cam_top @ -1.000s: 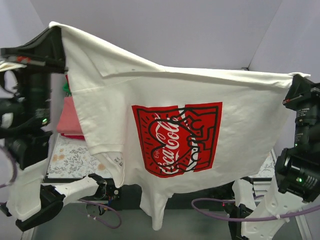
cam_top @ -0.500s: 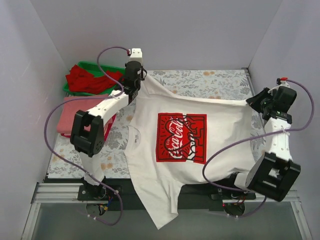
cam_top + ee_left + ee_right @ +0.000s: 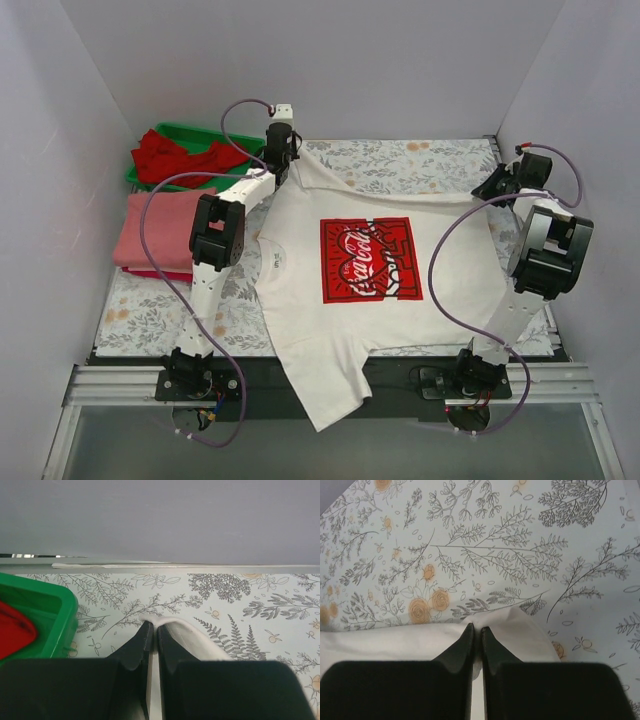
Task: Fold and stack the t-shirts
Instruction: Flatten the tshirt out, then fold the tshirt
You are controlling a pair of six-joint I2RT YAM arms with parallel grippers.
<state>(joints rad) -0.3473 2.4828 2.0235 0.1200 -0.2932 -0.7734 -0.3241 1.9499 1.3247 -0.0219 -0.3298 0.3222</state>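
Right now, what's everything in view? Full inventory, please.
white t-shirt: 1, cream-white with red print, spread mid-table, one end hanging over near edge
folded shirts: salmon-pink on top, crimson edge beneath, table's left side
red clothing: count unclear, bright red, heaped in tray
tray: 1, green, far-left corner
table cover: 1, pale floral, under everything
left gripper: black, shut on shirt's far-left corner
right gripper: black, shut on shirt's far-right corner
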